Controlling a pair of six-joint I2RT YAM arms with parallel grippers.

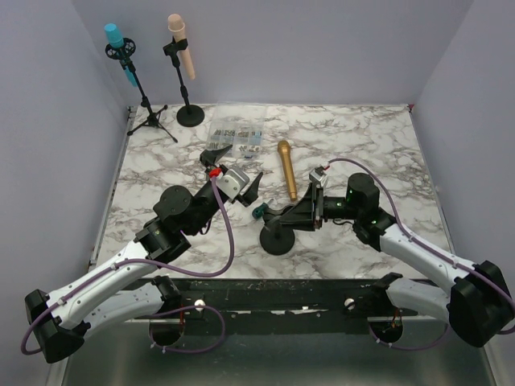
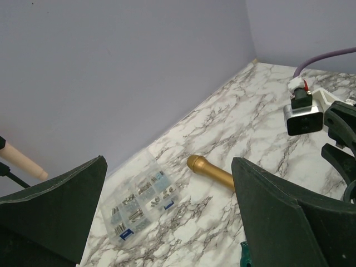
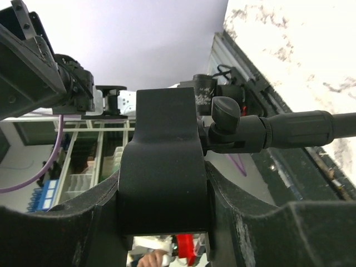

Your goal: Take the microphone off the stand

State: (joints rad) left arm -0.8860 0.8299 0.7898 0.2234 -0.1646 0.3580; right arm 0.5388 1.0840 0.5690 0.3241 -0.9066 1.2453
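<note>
Left gripper [image 1: 233, 170] is hanging spread wide, gripping nothing. Just to its right the gold microphone [image 1: 286, 169] is lying flat on the marble table [image 1: 370, 145], looking already out of the clip. Its long axis is running front to back, head pointing at the far wall. Right of that, the right gripper [image 1: 296, 212] is squeezing narrow on the stand's clip [image 3: 164, 167]. I'm guessing the free left one is better placed for any pickup, since the right is busy.
</note>
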